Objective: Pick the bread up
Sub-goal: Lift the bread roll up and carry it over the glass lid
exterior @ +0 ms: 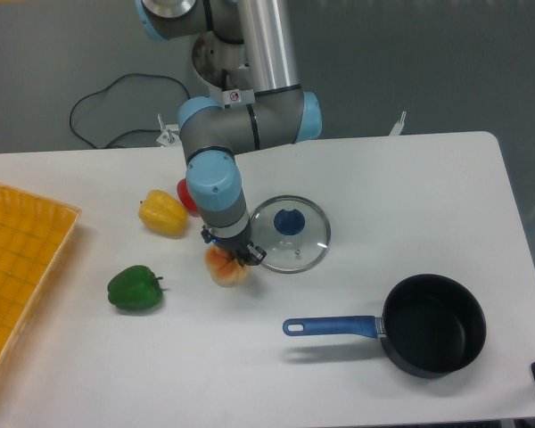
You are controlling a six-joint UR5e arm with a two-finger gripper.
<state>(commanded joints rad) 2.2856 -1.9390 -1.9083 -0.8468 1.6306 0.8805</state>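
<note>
One arm comes down from the top center of the frame, its gripper (232, 257) low over the bread (223, 267) at center left. Bread sits on the white table (410, 187), pale orange and lumpy, partly covered from above by the gripper, most of it showing. Dark fingers sit against the bun's upper right side; cannot tell whether the jaws are clamped on it or just around it, the wrist blocks the view.

Two containers in view. Black saucepan (433, 325) at lower right, blue handle pointing left, inside looks dark and bare. Orange tray (22, 259) at the left edge, gridded floor, a small reddish bit at its very left edge, too cut off to identify.

Glass lid (291, 234) with a blue knob lies flat on the table just right of the gripper, its left rim near or touching the fingers, well apart from the saucepan.

Three peppers: yellow pepper (163, 212) upper left of the bread, near it; red pepper (186, 195) just behind the yellow one, partly hidden by the arm; green pepper (135, 288) to the lower left of the bread, apart from it, between bread and tray.

Black cable (107, 98) loops on the grey floor behind the table at upper left.
</note>
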